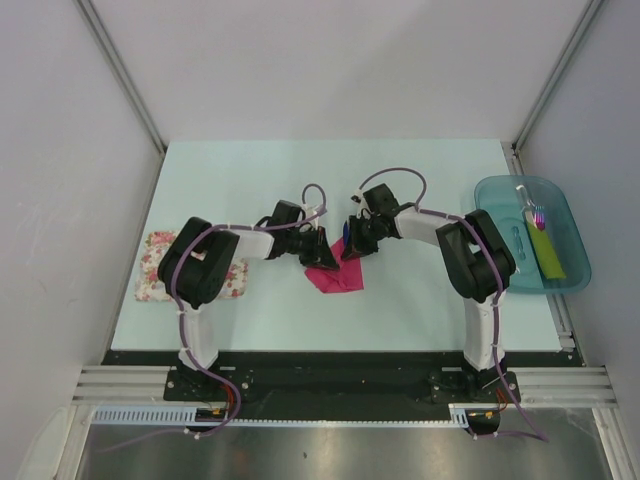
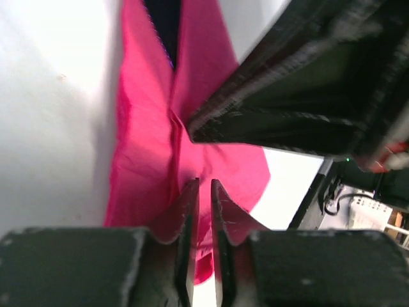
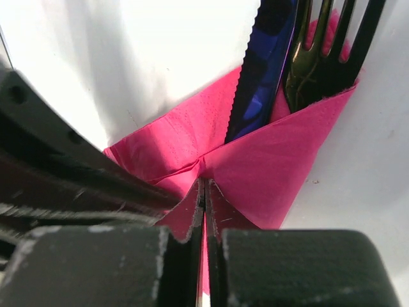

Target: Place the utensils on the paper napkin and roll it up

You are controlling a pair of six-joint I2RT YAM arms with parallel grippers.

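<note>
The magenta paper napkin (image 1: pixel 335 277) lies mid-table, folded over the utensils. In the right wrist view the napkin (image 3: pixel 287 160) forms a pocket, and a dark blue serrated knife (image 3: pixel 262 70) and a black fork (image 3: pixel 326 51) stick out of its far end. My right gripper (image 1: pixel 352 248) (image 3: pixel 204 185) is shut on a napkin fold at its centre crease. My left gripper (image 1: pixel 322 250) (image 2: pixel 204 185) faces it from the left, jaws almost closed with a narrow gap on the napkin (image 2: pixel 147 160). A dark utensil end (image 2: pixel 163 22) shows at the top.
A teal tray (image 1: pixel 500 195) stands at the right edge, holding shiny utensils and a yellow-green strip (image 1: pixel 548 250). A floral cloth (image 1: pixel 160 265) lies at the left, partly under the left arm. White walls enclose the table.
</note>
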